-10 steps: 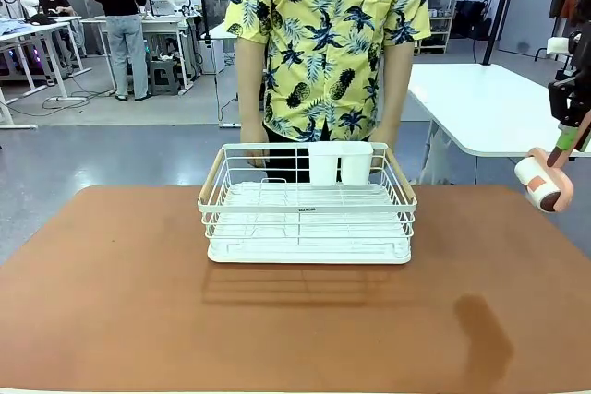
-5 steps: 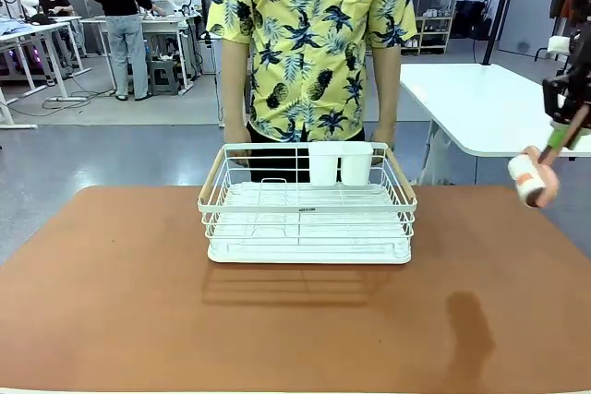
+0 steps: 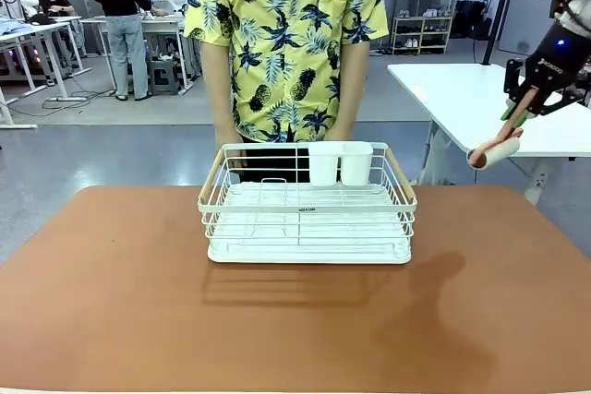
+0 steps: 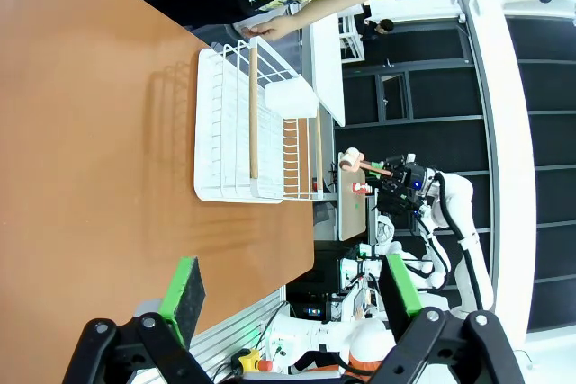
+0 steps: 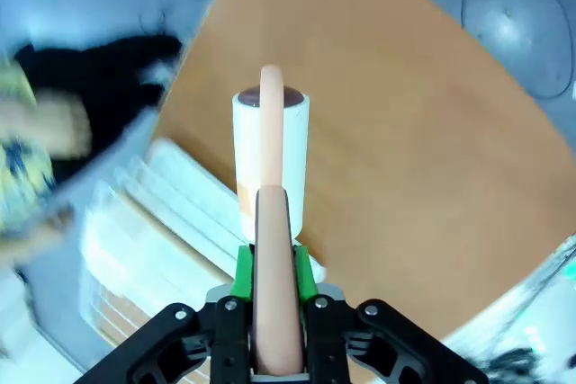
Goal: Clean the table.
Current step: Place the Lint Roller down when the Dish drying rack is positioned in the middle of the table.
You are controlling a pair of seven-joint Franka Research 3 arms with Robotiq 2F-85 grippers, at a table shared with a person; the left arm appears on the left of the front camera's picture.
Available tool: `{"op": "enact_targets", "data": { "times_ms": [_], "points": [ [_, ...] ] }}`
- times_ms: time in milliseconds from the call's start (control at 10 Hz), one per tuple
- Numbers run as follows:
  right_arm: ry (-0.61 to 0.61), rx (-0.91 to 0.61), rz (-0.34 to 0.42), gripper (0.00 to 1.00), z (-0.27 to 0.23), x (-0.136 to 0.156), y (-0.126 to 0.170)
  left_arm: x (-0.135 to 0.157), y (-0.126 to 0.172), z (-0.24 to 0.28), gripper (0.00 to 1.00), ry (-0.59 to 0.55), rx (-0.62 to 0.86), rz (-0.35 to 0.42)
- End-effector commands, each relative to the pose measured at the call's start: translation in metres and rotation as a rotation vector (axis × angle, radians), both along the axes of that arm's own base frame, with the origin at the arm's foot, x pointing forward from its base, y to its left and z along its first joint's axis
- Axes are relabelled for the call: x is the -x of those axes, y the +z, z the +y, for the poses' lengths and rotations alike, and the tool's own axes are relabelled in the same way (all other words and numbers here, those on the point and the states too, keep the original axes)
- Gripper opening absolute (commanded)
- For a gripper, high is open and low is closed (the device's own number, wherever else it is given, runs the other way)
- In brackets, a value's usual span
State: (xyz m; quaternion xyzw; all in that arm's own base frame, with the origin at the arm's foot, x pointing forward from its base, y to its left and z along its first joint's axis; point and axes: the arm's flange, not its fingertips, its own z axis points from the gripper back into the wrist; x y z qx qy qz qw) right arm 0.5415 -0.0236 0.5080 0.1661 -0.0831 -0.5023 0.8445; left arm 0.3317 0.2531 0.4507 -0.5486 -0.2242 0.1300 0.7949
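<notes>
The wide terracotta-brown table [image 3: 111,302] with its matte top is lying in front of the robot, carrying a white wire dish rack [image 3: 307,214] with wooden handles near its far edge. A person in a yellow pineapple-print shirt [image 3: 282,34] is standing just behind the rack. The right gripper [image 5: 268,276] is clamping its green pads on the pink handle of a white lint roller [image 5: 270,155], holding it in the air over the table's right side. The left gripper [image 4: 288,290] is hanging with its jaws spread wide, gripping nothing
</notes>
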Motion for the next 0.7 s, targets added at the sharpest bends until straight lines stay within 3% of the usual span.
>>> {"op": "enact_targets", "data": {
  "times_ms": [0,200,600],
  "points": [
    [-0.431,0.004,-0.106,0.21,0.012,0.012,-0.028,0.001,0.001,0.003,1.00,-0.004,0.016,-0.029],
    [-0.448,-0.033,-0.057,0.21,0.005,0.023,-0.053,0.001,0.001,0.003,1.00,-0.004,0.016,-0.029],
    [-0.459,-0.117,-0.039,0.21,-0.003,0.024,-0.096,0.001,0.001,0.003,1.00,-0.004,0.016,-0.029]
  ]
}}
